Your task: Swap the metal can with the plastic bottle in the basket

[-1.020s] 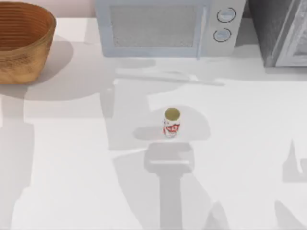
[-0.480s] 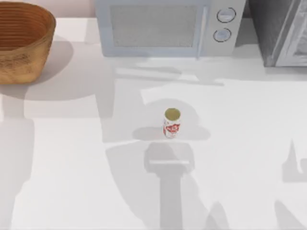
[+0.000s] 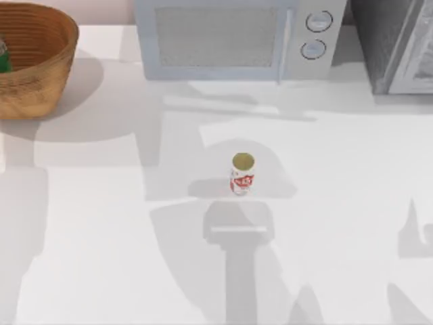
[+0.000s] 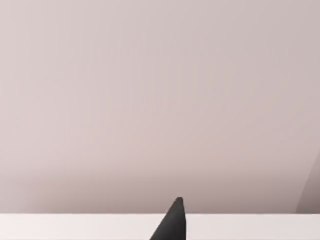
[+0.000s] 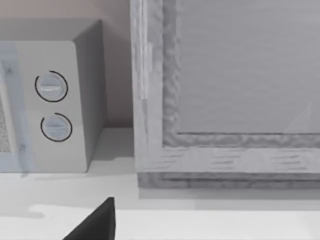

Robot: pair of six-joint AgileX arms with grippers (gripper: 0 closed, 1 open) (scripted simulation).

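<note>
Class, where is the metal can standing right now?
In the top view the metal can stands upright mid-table, in front of the microwave, far right of the basket.

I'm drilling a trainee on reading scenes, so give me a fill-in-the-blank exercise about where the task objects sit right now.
1. The metal can stands ____ on the table.
2. The plastic bottle sits inside the ____.
3. The appliance behind the can, with two round knobs, is a ____.

Missing words: upright; basket; microwave
</note>
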